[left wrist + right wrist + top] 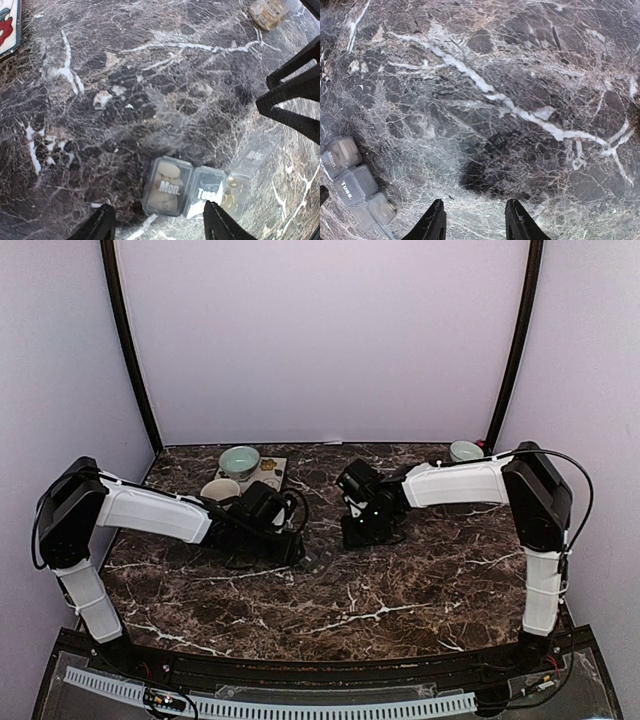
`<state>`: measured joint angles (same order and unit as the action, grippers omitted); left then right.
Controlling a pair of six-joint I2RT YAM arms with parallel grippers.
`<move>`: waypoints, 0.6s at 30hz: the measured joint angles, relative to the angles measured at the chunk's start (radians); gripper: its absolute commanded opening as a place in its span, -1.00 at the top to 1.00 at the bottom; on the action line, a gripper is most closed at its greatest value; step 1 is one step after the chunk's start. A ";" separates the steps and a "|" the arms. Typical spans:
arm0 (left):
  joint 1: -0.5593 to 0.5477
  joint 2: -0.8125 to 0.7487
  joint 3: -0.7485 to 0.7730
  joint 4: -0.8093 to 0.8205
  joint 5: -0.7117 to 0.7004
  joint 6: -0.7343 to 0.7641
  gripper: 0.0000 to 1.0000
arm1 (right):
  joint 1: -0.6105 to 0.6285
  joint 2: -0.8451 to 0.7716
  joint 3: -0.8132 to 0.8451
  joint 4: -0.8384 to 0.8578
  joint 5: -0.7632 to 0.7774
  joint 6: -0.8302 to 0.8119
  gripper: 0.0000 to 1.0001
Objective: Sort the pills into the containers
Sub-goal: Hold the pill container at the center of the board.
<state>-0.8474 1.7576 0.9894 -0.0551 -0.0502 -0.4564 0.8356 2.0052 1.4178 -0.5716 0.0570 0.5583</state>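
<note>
Dark marble with white lines under everything. Saw a green bowl (pixel 240 458) and a white mug (pixel 220 490) at the back left. Next, found the left gripper (pixel 159 212) down low, jaws apart, holding nothing. Spotted the grey pill box (pixel 192 192) flat on the table (pixel 400 610) just past its fingertips, with tan pills (pixel 167 182) inside two parts. Further right, found the right gripper (pixel 476 205) near the box, jaws apart too, over bare marble.
</note>
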 measured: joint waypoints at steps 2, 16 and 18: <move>0.011 0.008 0.007 0.004 0.002 0.000 -0.26 | -0.002 0.007 0.010 0.000 -0.006 -0.003 0.19; 0.041 0.051 0.026 0.010 0.036 0.012 -0.24 | -0.010 0.047 0.046 0.001 -0.061 -0.022 0.20; 0.041 0.052 0.026 0.010 0.042 0.014 -0.24 | -0.010 0.047 0.048 0.000 -0.069 -0.023 0.21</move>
<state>-0.8066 1.8099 1.0149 -0.0452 -0.0086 -0.4423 0.8257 2.0518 1.4658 -0.5713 -0.0120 0.5358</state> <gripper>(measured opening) 0.621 0.398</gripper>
